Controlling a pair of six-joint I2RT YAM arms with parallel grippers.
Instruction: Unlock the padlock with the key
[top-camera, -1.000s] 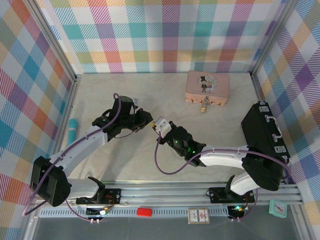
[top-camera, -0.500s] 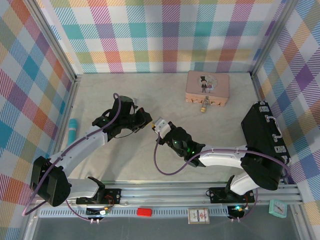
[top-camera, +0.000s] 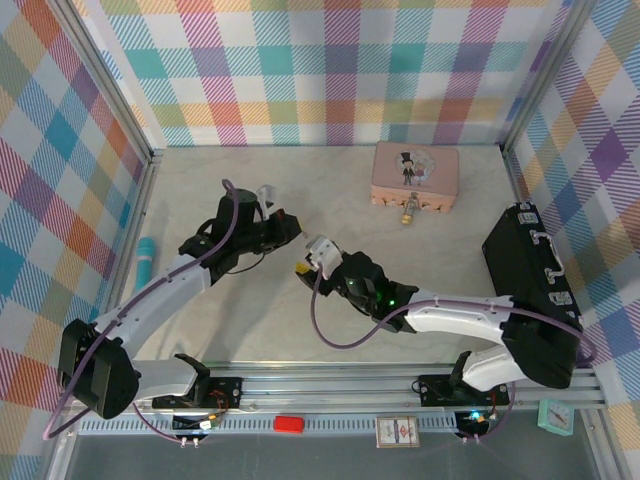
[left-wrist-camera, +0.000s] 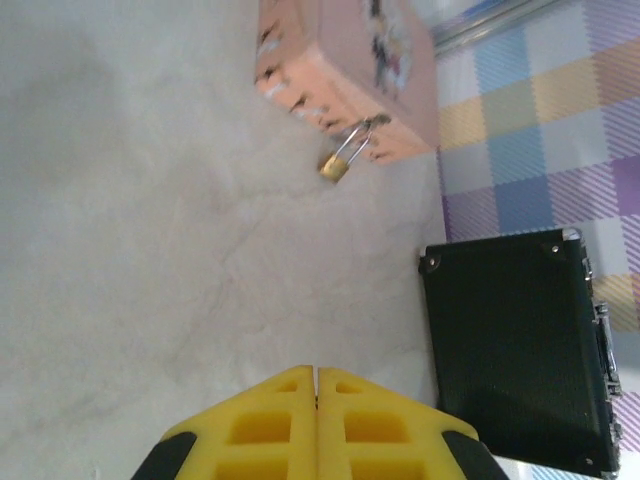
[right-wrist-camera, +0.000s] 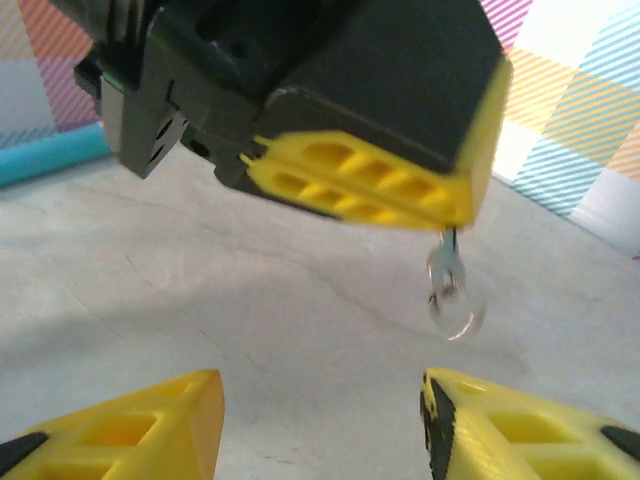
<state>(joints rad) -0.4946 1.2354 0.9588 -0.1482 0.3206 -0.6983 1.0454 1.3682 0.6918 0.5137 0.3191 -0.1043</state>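
Observation:
The tiny brass padlock (top-camera: 410, 212) hangs by its silver shackle on the front latch of the pink tin (top-camera: 415, 167). My left gripper (top-camera: 293, 226) is shut (left-wrist-camera: 316, 375) on the thin dark key (right-wrist-camera: 447, 268). The key pokes down from its yellow fingers (right-wrist-camera: 365, 188), with a wire ring (right-wrist-camera: 456, 311) dangling below. My right gripper (top-camera: 304, 261) sits just in front of the left one. It is open (right-wrist-camera: 320, 425) with nothing between its fingers, and the key hangs above its right finger (right-wrist-camera: 520, 430).
A black hard case (top-camera: 530, 262) stands at the right wall, and the left wrist view shows it past the fingers (left-wrist-camera: 515, 350). A teal-capped cylinder (top-camera: 145, 262) lies by the left wall. Plaid walls fence the table on three sides.
The two grippers, close together a second ago, have drawn apart. The left one rose toward the back with the key. The right one shifted slightly left and toward the near edge.

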